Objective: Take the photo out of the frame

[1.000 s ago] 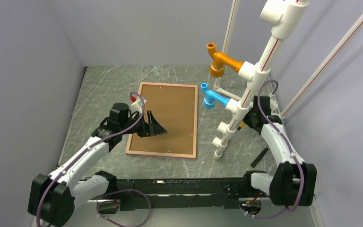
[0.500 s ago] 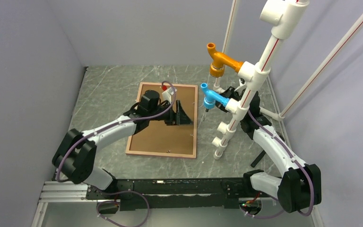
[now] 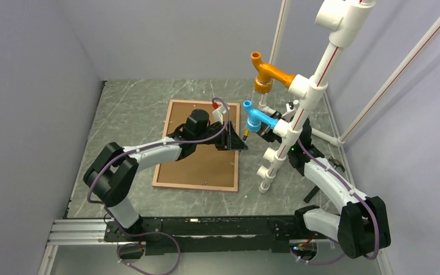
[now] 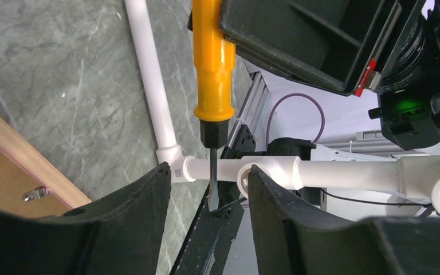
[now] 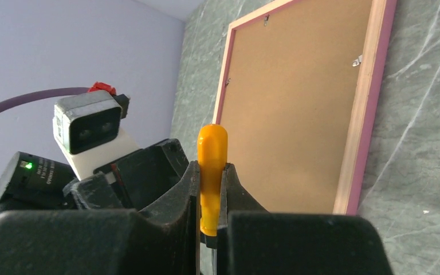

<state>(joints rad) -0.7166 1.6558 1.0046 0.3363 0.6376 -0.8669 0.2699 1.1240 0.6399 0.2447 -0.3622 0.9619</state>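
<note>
The pink frame (image 3: 195, 186) lies face down, its brown backing board (image 3: 197, 163) on top; the photo is hidden beneath. My left gripper (image 3: 242, 140) hovers over the frame's right edge, pointing right. In the left wrist view it (image 4: 209, 195) is open, with the blade of an orange-handled screwdriver (image 4: 213, 63) hanging between its fingers (image 4: 132, 217) and touching neither. My right gripper (image 5: 211, 195) is shut on the screwdriver's handle (image 5: 212, 166), just right of the frame (image 5: 366, 114). A small metal tab (image 4: 36, 195) sits on the backing near the frame's edge.
A white PVC pipe stand (image 3: 298, 109) with an orange fitting (image 3: 266, 74) and a blue fitting (image 3: 255, 117) rises right of the frame, close to both grippers. Its base pipes (image 4: 149, 74) run along the table. Grey walls enclose the workspace.
My left arm has swung right across the backing board to the frame's right edge and its jaws have narrowed. The right arm brought the screwdriver leftward to meet it.
</note>
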